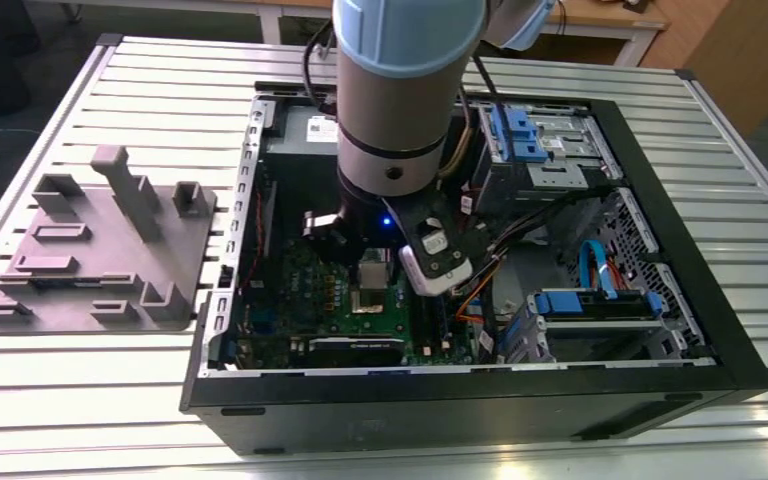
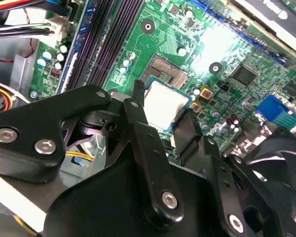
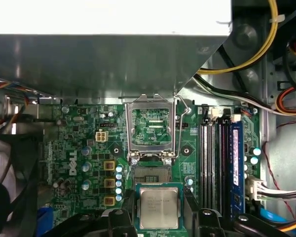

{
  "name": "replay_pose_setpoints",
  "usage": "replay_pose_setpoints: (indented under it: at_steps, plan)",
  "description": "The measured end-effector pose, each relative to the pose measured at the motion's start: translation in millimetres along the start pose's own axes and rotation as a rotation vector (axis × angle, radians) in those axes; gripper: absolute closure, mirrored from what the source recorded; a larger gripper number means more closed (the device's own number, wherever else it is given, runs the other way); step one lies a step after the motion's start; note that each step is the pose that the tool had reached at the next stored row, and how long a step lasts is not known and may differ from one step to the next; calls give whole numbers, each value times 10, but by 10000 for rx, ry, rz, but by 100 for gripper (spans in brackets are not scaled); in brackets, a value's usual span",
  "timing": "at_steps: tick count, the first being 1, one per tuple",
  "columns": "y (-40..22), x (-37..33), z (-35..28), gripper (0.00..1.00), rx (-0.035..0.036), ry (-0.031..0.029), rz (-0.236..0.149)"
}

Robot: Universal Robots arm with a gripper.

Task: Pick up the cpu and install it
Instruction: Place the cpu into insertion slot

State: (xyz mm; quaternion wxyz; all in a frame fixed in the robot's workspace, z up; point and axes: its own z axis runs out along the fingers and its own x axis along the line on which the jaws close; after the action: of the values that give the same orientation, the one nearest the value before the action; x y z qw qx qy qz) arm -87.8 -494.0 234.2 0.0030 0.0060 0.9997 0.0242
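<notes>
The cpu (image 3: 159,210), a small square chip with a pale silver top and a greenish rim, sits between the two black fingers (image 3: 129,213) of my gripper (image 3: 159,200), which is shut on it. It hangs just above the green motherboard, beside the bare socket (image 3: 150,174), and part of it overlaps the socket (image 2: 167,74) in the second wrist view. The silver socket frame (image 3: 152,128) stands flipped open beyond the socket. In the exterior view the arm reaches down into the open computer case, with the cpu (image 1: 375,272) at its tip.
Long black memory sticks (image 3: 214,163) run beside the socket. Yellow and orange cables (image 3: 266,44) and a drive cage (image 1: 544,150) crowd the case's far side. A black fan (image 3: 5,168) sits at the board's other end. A grey tray (image 1: 91,250) lies outside the case on the exterior view's left.
</notes>
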Motion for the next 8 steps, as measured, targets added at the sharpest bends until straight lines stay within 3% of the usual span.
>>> replay_pose_setpoints:
  at_steps: [8]
  plan:
    - [-5, 1, 110, 53, 0, 0, 0]
